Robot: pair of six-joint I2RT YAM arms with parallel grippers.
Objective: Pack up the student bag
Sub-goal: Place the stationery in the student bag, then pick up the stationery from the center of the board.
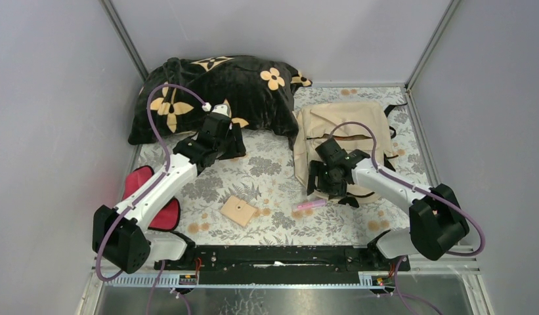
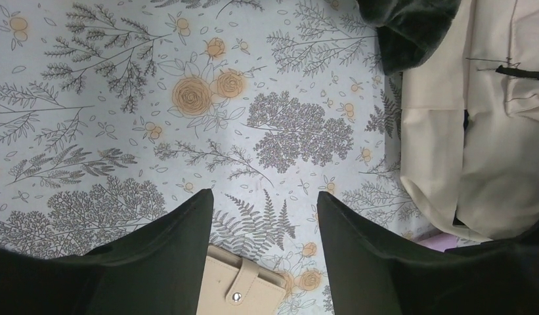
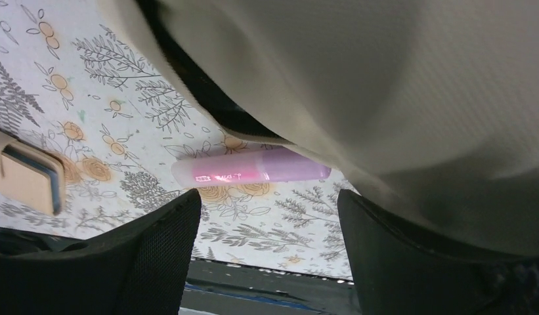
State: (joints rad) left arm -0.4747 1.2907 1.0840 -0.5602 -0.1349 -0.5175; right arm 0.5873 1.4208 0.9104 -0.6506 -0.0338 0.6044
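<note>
Top external: right pincer over student bag.

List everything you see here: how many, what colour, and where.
student bag: one, beige with black straps, far right
pillow: one, black with tan flowers, far left
pouch: one, red and black, near left edge
snap case: one, beige, near centre
marker: one, pink and purple, by the bag's near edge
tablecloth: one, pale floral, under everything
left gripper: one, black, open, above the cloth by the pillow
right gripper: one, black, open, near the marker
</note>
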